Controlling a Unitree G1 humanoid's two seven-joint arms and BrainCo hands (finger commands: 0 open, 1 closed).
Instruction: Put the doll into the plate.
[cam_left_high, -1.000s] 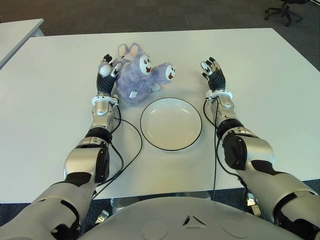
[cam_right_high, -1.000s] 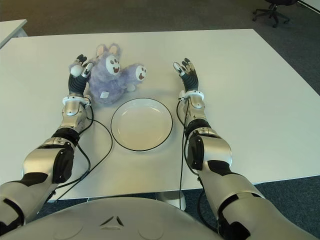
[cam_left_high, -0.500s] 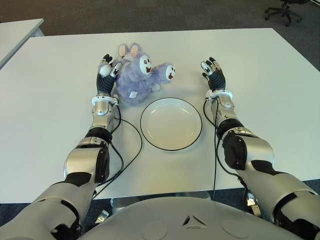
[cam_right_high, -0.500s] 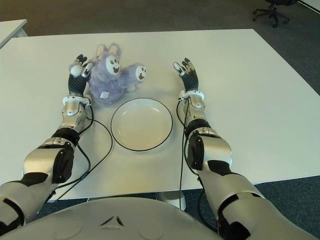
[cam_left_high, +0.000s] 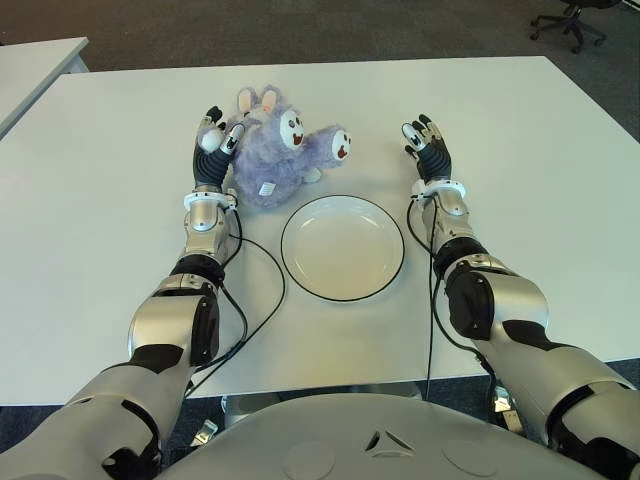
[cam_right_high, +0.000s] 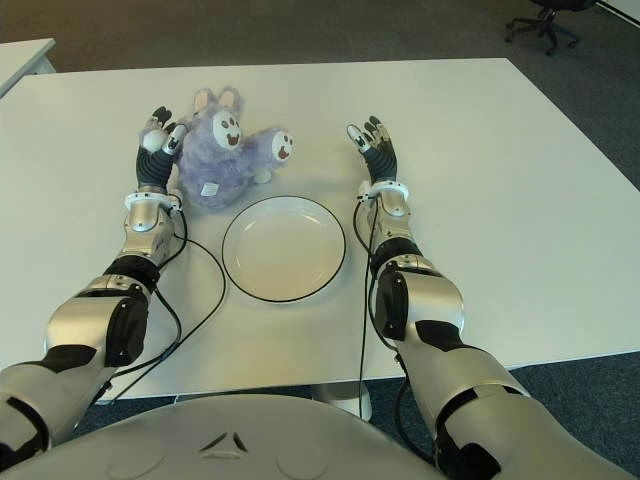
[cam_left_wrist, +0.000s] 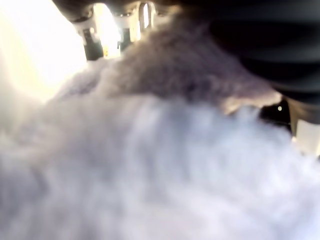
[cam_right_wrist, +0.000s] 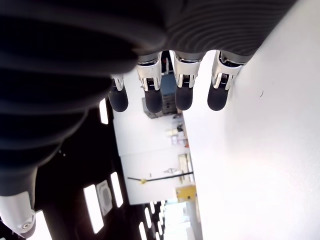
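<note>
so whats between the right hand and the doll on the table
Nothing: in both eye views only bare white table separates the open right hand from the purple doll. The plate sits nearer the robot, below that gap.

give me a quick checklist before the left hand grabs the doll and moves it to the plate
1. Left hand beside the doll: ok, it is at the doll's left side, and the left wrist view is full of fur.
2. Left hand closed on doll: not ok, its fingers look spread, no grasp yet.
3. Plate empty: ok.
4. Plate near doll: ok, just in front of it.
5. Right hand out of the way: ok, open, on the plate's right.
6. Doll clear of the table edge: ok.
</note>
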